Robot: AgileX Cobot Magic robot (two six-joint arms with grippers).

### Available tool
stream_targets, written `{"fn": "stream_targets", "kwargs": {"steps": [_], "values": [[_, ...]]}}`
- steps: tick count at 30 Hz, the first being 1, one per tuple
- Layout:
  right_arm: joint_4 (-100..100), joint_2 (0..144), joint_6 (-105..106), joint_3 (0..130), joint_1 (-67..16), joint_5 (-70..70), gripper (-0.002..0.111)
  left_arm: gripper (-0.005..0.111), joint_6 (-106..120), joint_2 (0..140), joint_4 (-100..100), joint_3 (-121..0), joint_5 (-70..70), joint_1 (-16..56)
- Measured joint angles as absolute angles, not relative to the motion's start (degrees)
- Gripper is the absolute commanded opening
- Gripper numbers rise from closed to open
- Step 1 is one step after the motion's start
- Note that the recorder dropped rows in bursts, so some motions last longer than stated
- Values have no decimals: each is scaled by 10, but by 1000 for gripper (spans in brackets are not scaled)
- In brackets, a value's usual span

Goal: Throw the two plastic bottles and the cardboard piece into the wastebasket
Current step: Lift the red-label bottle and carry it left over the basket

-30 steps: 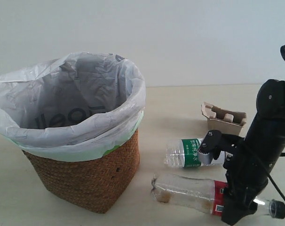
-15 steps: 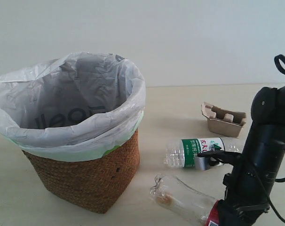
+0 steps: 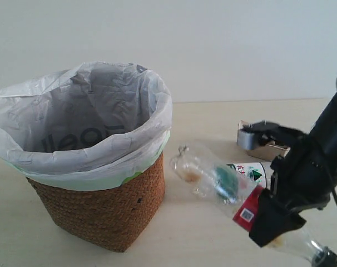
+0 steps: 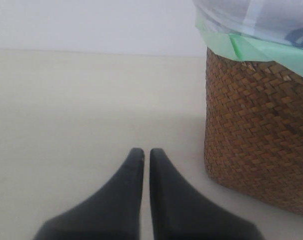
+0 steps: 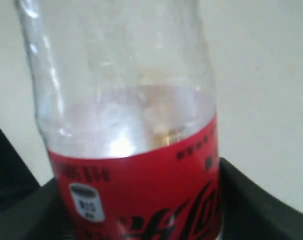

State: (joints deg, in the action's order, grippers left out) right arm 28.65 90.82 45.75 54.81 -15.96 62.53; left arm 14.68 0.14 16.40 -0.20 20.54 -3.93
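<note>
My right gripper [image 3: 264, 214] is shut on the red-label bottle [image 3: 213, 178] at its red label and holds it tilted above the table. The bottle's base points up toward the wastebasket [image 3: 102, 206] and its black cap [image 3: 327, 258] hangs low. In the right wrist view the red-label bottle [image 5: 131, 125] fills the frame between the black fingers [image 5: 264, 200]. The green-label bottle [image 3: 256, 173] lies on the table behind it, partly hidden. The cardboard piece [image 3: 267, 151] sits further back, mostly covered by the arm. My left gripper [image 4: 146, 152] is shut and empty, low over the table beside the wastebasket [image 4: 251, 135].
The wastebasket's white bag liner [image 3: 85, 122] folds wide over the rim with a green edge. A plain pale wall stands behind the light wooden table [image 3: 213, 119].
The right gripper has lifted the red-label bottle off the table and swung its base up and left toward the wastebasket. The green-label bottle and cardboard piece have stayed put.
</note>
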Motion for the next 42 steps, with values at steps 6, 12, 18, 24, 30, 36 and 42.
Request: {"fn": "stream_targets", "kwargs": {"steps": [6,12,18,24,30,36,42], "values": [[288,760,388,547,-160,484,0,4,147,1,164,-2,205,-39],[288,655,283,547,-160,268,0,4,147,1,164,-2,205,-39],[288,658,263,547,-160,127,0,4,147,1,164,-2,205,-39],[362,724,240,550,-221,95,0,4,147,1,164,-2,205,-39],[412,735,254,642,-430,53,0,4,147,1,164,-2,205,-39],[413,734,284,668,-495,0,0,4,147,1,164,-2,205,-39],[416,734,304,612,-311,35,0,4,147,1,164,-2,205,-39]]}}
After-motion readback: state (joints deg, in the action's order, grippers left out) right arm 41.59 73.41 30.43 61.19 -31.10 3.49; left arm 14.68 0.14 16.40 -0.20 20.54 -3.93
